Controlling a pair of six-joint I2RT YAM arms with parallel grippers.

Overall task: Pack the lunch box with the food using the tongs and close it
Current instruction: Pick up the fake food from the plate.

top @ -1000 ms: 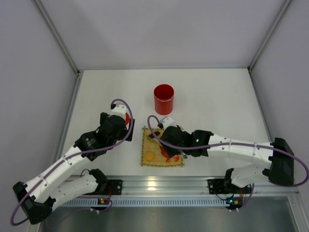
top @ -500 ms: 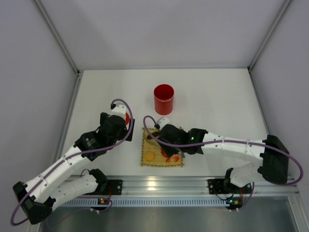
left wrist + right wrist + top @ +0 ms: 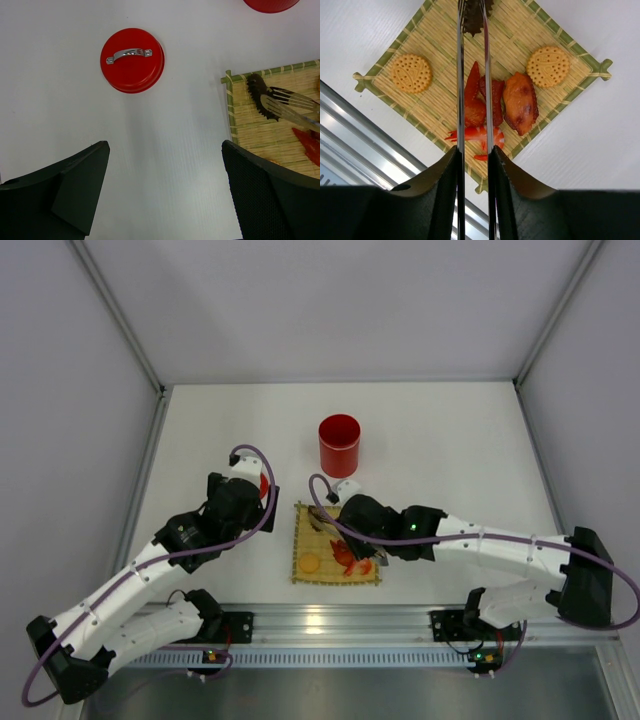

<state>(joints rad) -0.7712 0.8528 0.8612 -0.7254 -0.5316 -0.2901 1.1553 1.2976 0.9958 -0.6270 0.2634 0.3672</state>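
Observation:
The red lunch box (image 3: 339,444) stands open behind the bamboo mat (image 3: 325,576). Its red lid (image 3: 132,60) with a silver tab lies flat on the table to the left. My right gripper (image 3: 474,155) is shut on the silver tongs (image 3: 460,100), squeezing their two arms close together. A dark jagged food piece (image 3: 472,20) sits between the tong tips at the mat's far corner; the left wrist view also shows this dark piece (image 3: 257,90). On the mat lie two orange round biscuits (image 3: 410,73), a brown oblong piece (image 3: 520,102) and red chunks (image 3: 475,110). My left gripper (image 3: 165,150) hangs open over bare table below the lid.
A red-and-white shrimp-like piece (image 3: 475,134) lies near the mat's near corner. The metal rail at the table's front edge (image 3: 330,620) runs just below the mat. Grey walls enclose the table on three sides.
My right gripper has squeezed the tongs narrower, bringing their tips together at the dark piece. The right arm shifted slightly. The left arm has not moved.

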